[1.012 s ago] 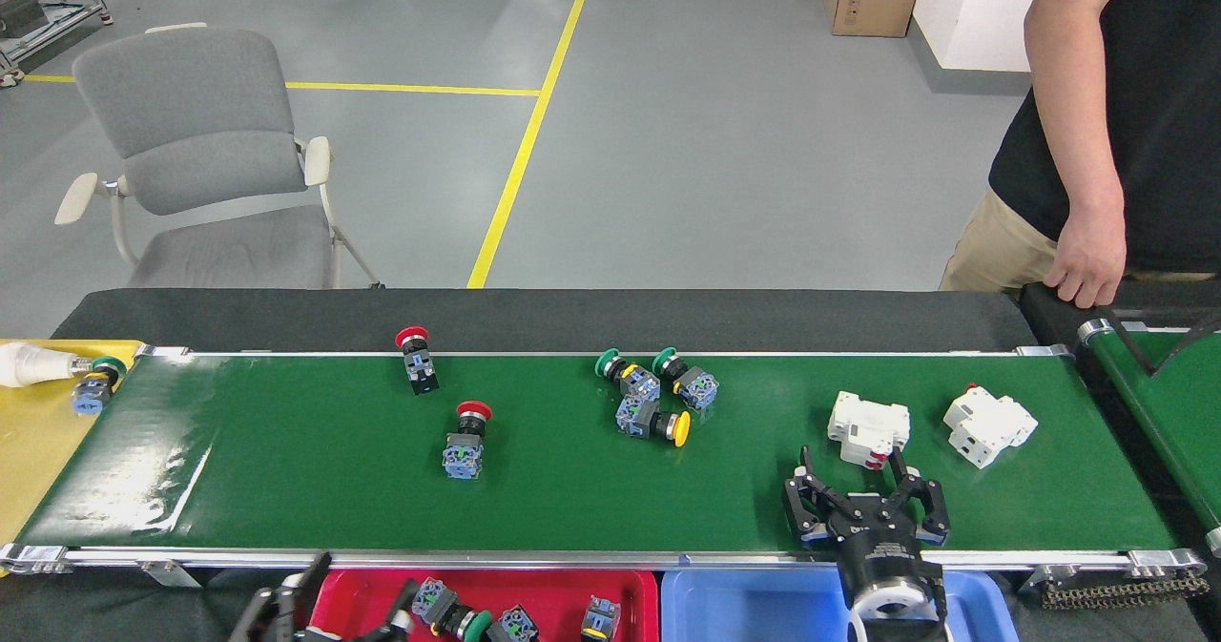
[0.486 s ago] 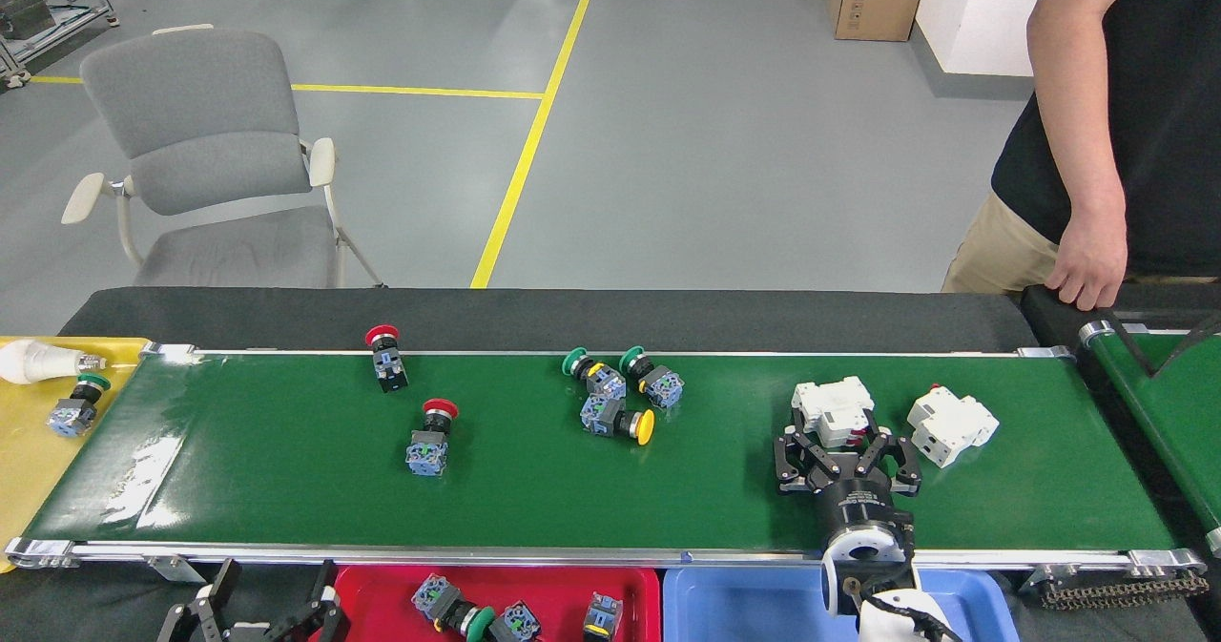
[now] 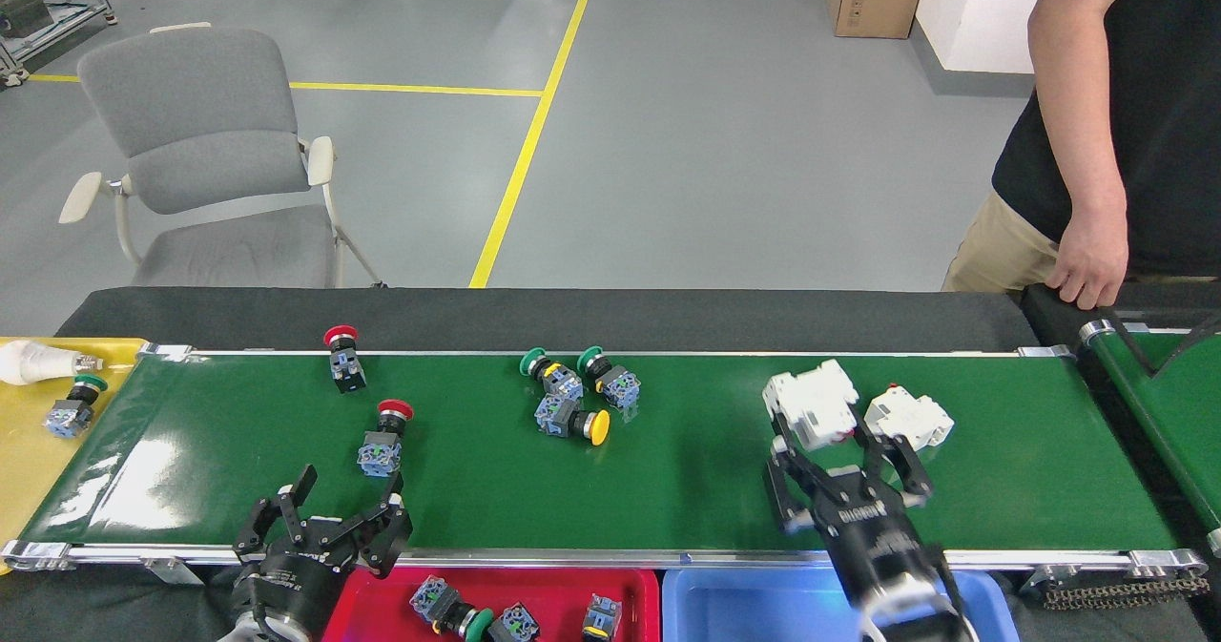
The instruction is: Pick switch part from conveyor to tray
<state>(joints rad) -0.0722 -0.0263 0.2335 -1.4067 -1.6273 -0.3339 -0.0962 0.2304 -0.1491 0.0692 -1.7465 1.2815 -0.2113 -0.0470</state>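
A white switch part [image 3: 809,403] sits tilted between the fingers of my right gripper [image 3: 826,444], which is shut on it just above the dark-green conveyor [image 3: 668,489]. Another white switch part [image 3: 908,417] lies on the belt right beside it. My left gripper [image 3: 345,501] stands open over the belt's front rail, just below a red-capped push-button switch [image 3: 384,432]. Below the front rail are a red tray [image 3: 382,596] holding a few button switches and a blue tray [image 3: 754,604].
More button switches lie on the belt: a red one [image 3: 343,361] and a green and yellow cluster [image 3: 572,396]. A yellow tray [image 3: 24,470] at the left end holds a bulb and a switch. A person's hand [image 3: 1087,275] rests at the far right, by a narrower belt [image 3: 1159,403].
All parts rode left on the belt. My right gripper reached in around the white switch part, closed on it and tilted it up. My left gripper moved over the front rail.
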